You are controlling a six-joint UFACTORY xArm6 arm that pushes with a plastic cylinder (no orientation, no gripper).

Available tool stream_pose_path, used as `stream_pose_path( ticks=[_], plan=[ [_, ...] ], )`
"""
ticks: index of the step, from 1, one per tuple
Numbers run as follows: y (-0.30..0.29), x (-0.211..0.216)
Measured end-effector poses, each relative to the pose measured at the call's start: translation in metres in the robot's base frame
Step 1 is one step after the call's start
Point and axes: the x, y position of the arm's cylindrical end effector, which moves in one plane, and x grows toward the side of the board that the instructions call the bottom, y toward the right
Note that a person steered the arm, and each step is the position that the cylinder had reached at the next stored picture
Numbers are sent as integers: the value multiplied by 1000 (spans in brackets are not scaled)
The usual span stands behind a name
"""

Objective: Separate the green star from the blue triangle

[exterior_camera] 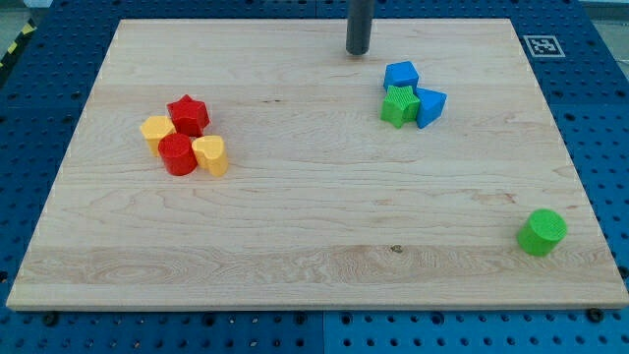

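Setting: looks like a robotics lab | pale wooden board (314,226) lies on a blue perforated bench (600,59) | printed marker tag (542,45) at the board's top-right corner | probably yellow-black hazard tape (14,49) far left

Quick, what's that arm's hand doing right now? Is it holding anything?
No pincer here: just a rod, holding nothing.
My tip rests on the board, touching no block, toward the view's top-left of the blue cube, green star and blue triangle.

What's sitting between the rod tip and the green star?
In the camera view, only bare board separates my tip from the green star; the blue cube sits just right of that line.
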Motion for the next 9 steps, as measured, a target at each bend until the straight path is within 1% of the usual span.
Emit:
stream_pose_path(
  ticks=[1,2,3,4,6,9],
  plan=[
    [2,33],
    [27,42],
    [38,51],
    [38,62],
    [48,70],
    [51,110]
  ],
)
